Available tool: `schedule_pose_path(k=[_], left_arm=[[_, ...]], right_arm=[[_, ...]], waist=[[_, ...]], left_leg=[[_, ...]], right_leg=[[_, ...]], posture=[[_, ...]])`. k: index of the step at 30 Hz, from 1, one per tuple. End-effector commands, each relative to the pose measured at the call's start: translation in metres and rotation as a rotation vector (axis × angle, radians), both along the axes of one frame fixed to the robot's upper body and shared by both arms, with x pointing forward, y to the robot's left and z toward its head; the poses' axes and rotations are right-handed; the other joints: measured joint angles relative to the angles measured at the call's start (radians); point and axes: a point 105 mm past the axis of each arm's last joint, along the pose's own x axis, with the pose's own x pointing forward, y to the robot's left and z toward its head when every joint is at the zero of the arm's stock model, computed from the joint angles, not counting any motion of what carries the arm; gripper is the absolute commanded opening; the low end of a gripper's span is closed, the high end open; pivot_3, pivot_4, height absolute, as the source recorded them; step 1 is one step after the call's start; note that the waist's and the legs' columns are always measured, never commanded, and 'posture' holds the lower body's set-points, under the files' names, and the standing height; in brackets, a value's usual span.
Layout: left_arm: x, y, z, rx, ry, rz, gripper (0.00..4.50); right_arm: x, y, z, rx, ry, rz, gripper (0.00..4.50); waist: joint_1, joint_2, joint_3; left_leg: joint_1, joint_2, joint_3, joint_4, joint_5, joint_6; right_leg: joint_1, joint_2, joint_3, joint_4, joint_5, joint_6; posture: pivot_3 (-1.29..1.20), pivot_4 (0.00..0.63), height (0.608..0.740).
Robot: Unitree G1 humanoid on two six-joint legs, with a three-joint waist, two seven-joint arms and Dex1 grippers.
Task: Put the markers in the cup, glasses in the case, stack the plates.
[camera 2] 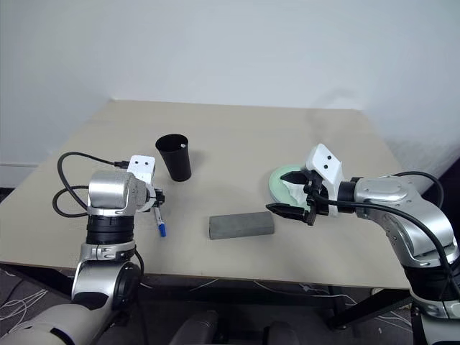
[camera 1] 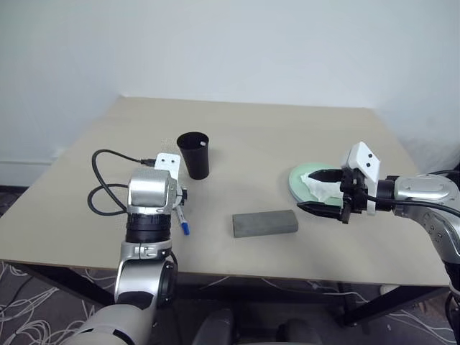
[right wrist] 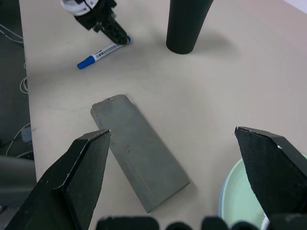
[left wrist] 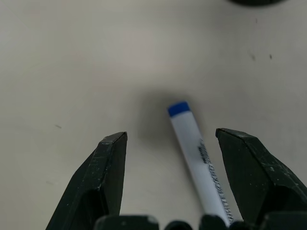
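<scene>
the left end effector (left wrist: 165, 143) hangs open, empty, astride the blue marker (left wrist: 194, 155), seemingly lengthwise between its fingers.

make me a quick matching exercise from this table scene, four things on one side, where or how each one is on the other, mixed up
Things:
1. blue-capped marker
2. cup
3. case
4. mint green plate

Places or states:
A. lying flat near the table's front edge, mid-table
B. on the table between the left gripper's open jaws
C. standing upright, behind the marker
D. under crumpled white tissue, by the right gripper

Pairs: 1-B, 2-C, 3-A, 4-D
</scene>
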Motion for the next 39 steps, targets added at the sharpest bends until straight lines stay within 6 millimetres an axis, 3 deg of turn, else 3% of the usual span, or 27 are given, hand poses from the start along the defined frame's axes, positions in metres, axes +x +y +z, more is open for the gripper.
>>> schedule_pose_path(k=[1,9,12,19,24,28,29,32,35,39], left_arm=[[0.001,-0.003,0.003,-0.011,-0.004,0.013,3.09],[0.0,-0.009,-0.003,-0.033,0.01,0.021,3.09],[0.0,-0.01,-0.003,-0.042,0.007,0.027,2.59],[0.002,-0.008,-0.003,-0.042,0.003,0.05,0.16],[0.009,-0.012,0.003,-0.051,-0.046,0.018,0.1],[0.022,-0.071,0.041,-0.094,-0.231,-0.422,0.1],[0.018,-0.093,0.056,-0.118,-0.293,-0.602,0.1],[0.002,-0.134,0.088,-0.222,-0.429,-0.93,0.1],[0.003,-0.151,0.117,-0.342,-0.575,-1.069,0.1],[0.039,-0.143,0.154,-0.267,-0.875,-0.988,0.1]], right_arm=[[0.0,0.0,0.014,0.003,-0.055,0.008,4.5],[-0.001,0.001,0.014,0.003,-0.057,0.006,4.5],[-0.001,0.001,0.014,0.003,-0.057,0.004,4.5],[0.0,0.001,0.015,0.004,-0.061,0.002,4.5],[0.001,0.001,0.017,0.003,-0.063,0.001,4.5],[0.002,0.001,0.017,0.003,-0.065,0.001,4.5],[0.002,0.002,0.018,0.004,-0.066,0.002,4.5],[0.003,0.003,0.018,0.006,-0.067,0.004,4.5],[0.004,0.005,0.018,0.01,-0.069,0.008,4.5],[0.004,0.006,0.018,0.014,-0.069,0.009,4.5]], waist=[[0.0,0.0,0.0],[0.0,0.0,0.0],[0.0,0.0,0.0],[-0.003,0.001,0.0],[-0.003,0.001,-0.001],[0.0,0.0,0.0],[-0.001,0.0,0.0],[-0.003,0.001,-0.001],[-0.003,0.001,-0.001],[-0.002,0.001,0.0]], left_leg=[[0.0,0.0,0.0,0.0,0.0,0.0],[0.0,-0.003,-0.001,-0.001,0.0,0.0],[0.0,-0.004,-0.002,-0.001,0.0,0.0],[0.0,-0.005,-0.002,-0.002,0.0,0.0],[0.001,-0.005,-0.003,-0.002,0.0,0.0],[0.0,-0.005,-0.003,-0.002,0.0,0.0],[0.0,-0.005,-0.003,-0.002,0.0,0.0],[-0.001,-0.006,-0.002,-0.004,0.0,0.0],[-0.001,-0.009,-0.001,-0.008,0.0,0.0],[0.0,-0.01,-0.002,-0.01,0.0,0.0]], right_leg=[[0.0,0.0,0.0,0.0,0.0,0.0],[0.0,-0.003,0.001,0.0,0.0,0.0],[0.0,-0.004,0.0,0.0,0.0,0.0],[0.0,-0.004,0.001,0.0,0.0,0.001],[0.0,-0.003,0.001,0.0,0.0,0.001],[-0.001,-0.004,0.001,0.0,0.001,0.001],[-0.001,-0.005,0.001,-0.001,0.0,0.001],[0.0,-0.008,0.003,-0.004,0.0,0.0],[0.0,-0.012,0.002,-0.008,0.0,0.0],[0.0,-0.011,0.001,-0.007,0.001,0.001]], posture=[[0.0,0.0,0.725],[0.0,0.0,0.725],[0.0,0.0,0.725],[0.0,0.0,0.725],[0.0,0.0,0.725],[0.0,0.0,0.725],[0.0,0.0,0.725],[0.0,0.0,0.725],[0.0,0.0,0.725],[0.0,0.0,0.725]])
